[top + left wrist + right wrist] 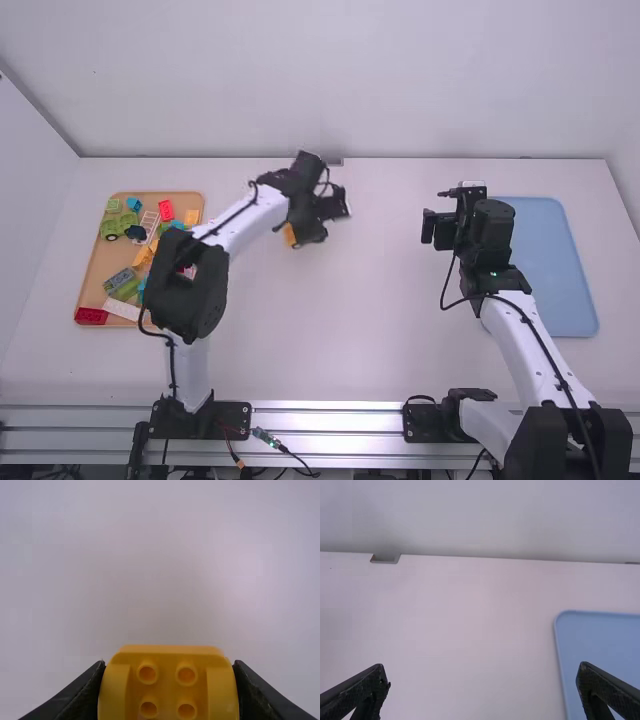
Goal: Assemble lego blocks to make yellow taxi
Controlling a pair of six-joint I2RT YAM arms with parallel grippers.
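the left fingers (82,692) pinch a yellow block (167,655) by its sides, over the surface (370,300), maybe to leave its round bits (147,674) free. the right fingers (362,686) are spread, holding nothing. more blocks (92,316) sit in the brown tray (93,284), likely for easy grabbing.

We see a white bench (370,320) around the plain blue tray (560,270); left of that tray, a yellow-orange block (167,695) between black fingers (80,695); farther left, red, green and blue blocks (91,316).
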